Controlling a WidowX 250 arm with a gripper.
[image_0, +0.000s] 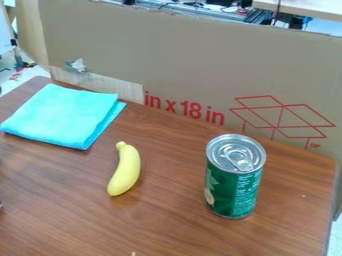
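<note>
At nine o'clock from the can (234, 192), we judge the banana (125, 171) light, best gripped mid-body; claw's state, we cannot tell.

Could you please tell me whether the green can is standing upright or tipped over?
Upright: the green can stands on the wooden table, its silver lid facing up and its side running down to the tabletop.
</note>
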